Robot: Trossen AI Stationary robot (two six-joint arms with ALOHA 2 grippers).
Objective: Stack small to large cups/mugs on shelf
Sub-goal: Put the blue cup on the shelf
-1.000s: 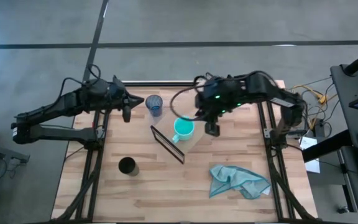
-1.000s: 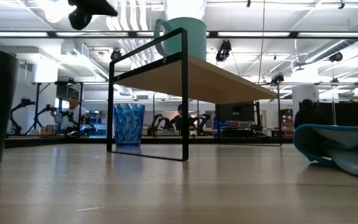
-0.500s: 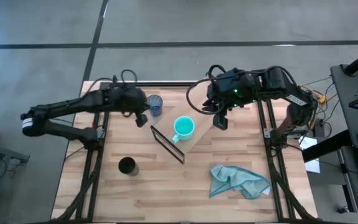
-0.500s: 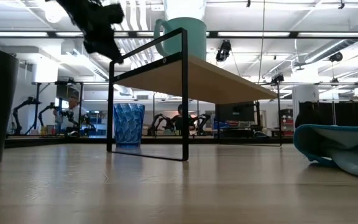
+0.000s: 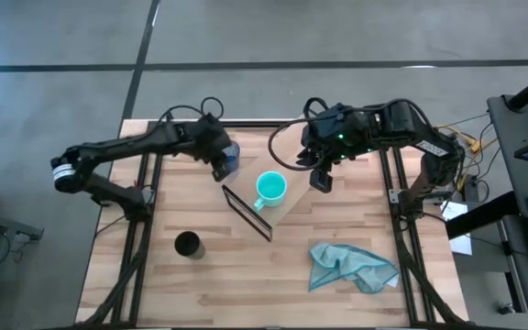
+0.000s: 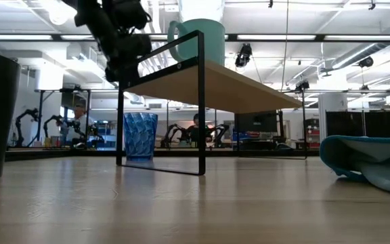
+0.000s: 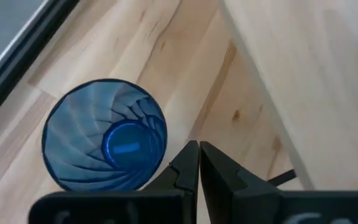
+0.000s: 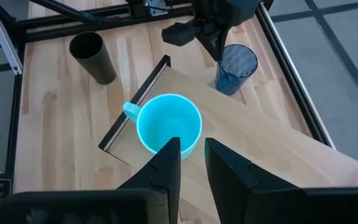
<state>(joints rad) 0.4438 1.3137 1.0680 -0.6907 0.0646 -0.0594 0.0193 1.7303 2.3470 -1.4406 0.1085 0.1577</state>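
The teal mug (image 5: pixel 270 188) stands upright on the light-wood shelf (image 6: pixel 235 85), near its black end frame. The dark-blue tumbler (image 5: pixel 230 154) stands on the table beside the shelf's far side. The black cup (image 5: pixel 188 244) stands on the table nearer the front left. My left gripper (image 7: pixel 199 155) is shut and hangs above the table right beside the tumbler (image 7: pixel 104 144); the low view shows it (image 6: pixel 122 68) higher than the tumbler (image 6: pixel 141 135). My right gripper (image 8: pixel 192 152) is open and empty, above the shelf just right of the mug (image 8: pixel 169 129).
A crumpled teal cloth (image 5: pixel 351 266) lies on the table at the front right. The shelf's black wire frame (image 5: pixel 246 213) stands between the mug and the black cup. Black table rails (image 5: pixel 140 229) run along both sides.
My left gripper has gone toward the table's right and down, from well left of the blue tumbler to right beside it. My right gripper has drawn a little away from the teal mug toward the right. The cups have stayed where they were.
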